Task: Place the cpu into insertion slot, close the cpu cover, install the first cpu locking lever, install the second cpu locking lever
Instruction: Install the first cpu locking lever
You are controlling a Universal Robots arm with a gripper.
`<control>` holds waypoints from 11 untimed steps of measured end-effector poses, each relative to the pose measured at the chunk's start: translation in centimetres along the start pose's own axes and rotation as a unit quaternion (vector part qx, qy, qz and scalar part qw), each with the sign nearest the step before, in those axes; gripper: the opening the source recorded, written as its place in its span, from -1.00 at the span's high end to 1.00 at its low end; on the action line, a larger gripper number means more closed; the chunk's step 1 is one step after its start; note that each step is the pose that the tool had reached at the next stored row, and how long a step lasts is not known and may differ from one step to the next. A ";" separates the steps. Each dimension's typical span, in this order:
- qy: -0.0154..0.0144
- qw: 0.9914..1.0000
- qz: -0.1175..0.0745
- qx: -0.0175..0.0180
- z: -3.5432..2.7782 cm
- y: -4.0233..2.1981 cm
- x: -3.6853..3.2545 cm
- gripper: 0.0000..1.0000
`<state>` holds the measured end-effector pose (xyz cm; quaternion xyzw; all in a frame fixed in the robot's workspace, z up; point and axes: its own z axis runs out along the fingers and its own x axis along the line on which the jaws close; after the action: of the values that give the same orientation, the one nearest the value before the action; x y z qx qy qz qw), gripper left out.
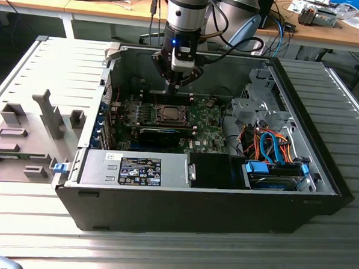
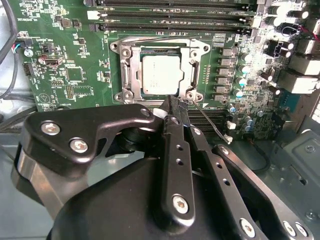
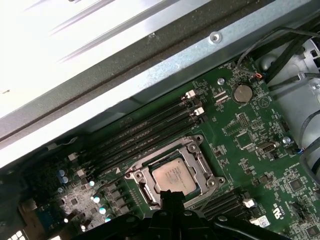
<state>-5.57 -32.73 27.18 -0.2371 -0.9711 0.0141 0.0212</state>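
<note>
Over the open computer case (image 1: 298,171), as the exterior view has it, the arm reaches down from above, and its gripper (image 1: 177,83) hangs just above the green board (image 1: 203,133), close to the insertion slot (image 1: 168,114). A dull square shows in the middle of the slot. The case lies on a ribbed grey table (image 1: 161,254), with a grey block of moulded holders (image 1: 23,132) on the exterior view's left and a bundle of orange and blue cables (image 1: 275,145) inside the case on the exterior view's right.

From the second wrist view, the cpu (image 2: 159,75) sits flat in the insertion slot (image 2: 192,52), its silver-grey top bare. The cpu cover (image 2: 131,70) lies down around it as a silver frame, the chip showing through its window. A thin wire lever (image 2: 212,122) runs out slantwise from one corner of the socket across the board (image 2: 65,75). The gripper (image 2: 172,102) has its black fingers (image 2: 170,150) drawn together, tips meeting at the socket's edge near that corner; they pinch nothing.

From the first wrist view, the cpu (image 3: 174,176) rests in the socket frame (image 3: 197,155), beside the long black memory slots (image 3: 145,135). The gripper (image 3: 172,196) has its tips pressed close together, right at the chip's near edge. A round coin cell (image 3: 243,93) sits well apart on the board (image 3: 250,150).
</note>
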 end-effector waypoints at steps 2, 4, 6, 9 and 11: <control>0.000 1.000 -0.002 0.000 0.00 0.00 0.00 0.79; 0.000 1.000 -0.004 0.000 0.00 0.00 0.00 0.79; 0.000 1.000 -0.006 0.000 0.00 0.00 0.00 0.79; -0.001 1.000 -0.019 0.001 0.00 0.00 0.00 0.79; -0.001 1.000 -0.021 0.001 0.00 0.00 0.00 0.79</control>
<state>-5.57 -32.73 27.18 -0.2166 -0.9759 0.0144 0.0209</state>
